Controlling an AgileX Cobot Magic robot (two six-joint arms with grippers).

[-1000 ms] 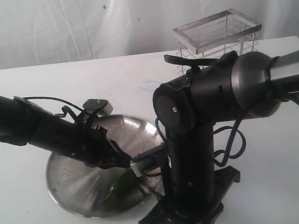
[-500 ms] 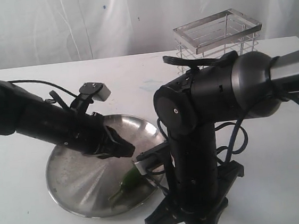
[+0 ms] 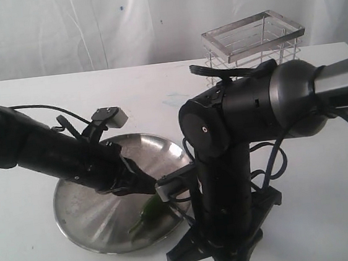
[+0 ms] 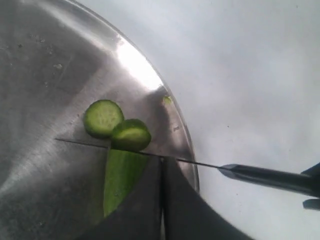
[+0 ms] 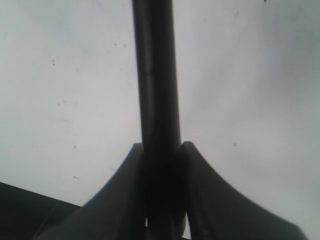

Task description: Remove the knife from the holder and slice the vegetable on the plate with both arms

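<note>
stage: slicing under way, as I judge it; the fetching is done and the cutting is part done.
right hand [image 5: 161,147]: nearest the exterior camera, beside the plate's rim; jaws a little apart and clamped on the black handle of the knife [image 4: 250,174].
knife: out of the holder, its blade laid across the vegetable, between the cut rounds and the uncut length.
vegetable [image 4: 120,175]: green, on the near part of the plate close to the rim; one long piece is uncut.
slices [image 4: 102,117]: two rounds already off, touching each other, just beside the blade.
left hand [image 4: 161,170]: fingers closed together with nothing between them, tips over the long piece just behind the blade; whether they press on it I cannot tell.
plate [image 3: 72,225]: on the white table [image 3: 25,258], under the left hand.
holder [image 3: 254,38]: far back on the table, well apart from the plate; no knife seen in it.
left to do: more cuts along the long piece, probably.
writing: a pale letter fragment on the right arm [image 3: 227,162] at the picture's edge, too cropped to read; nothing else legible.
</note>
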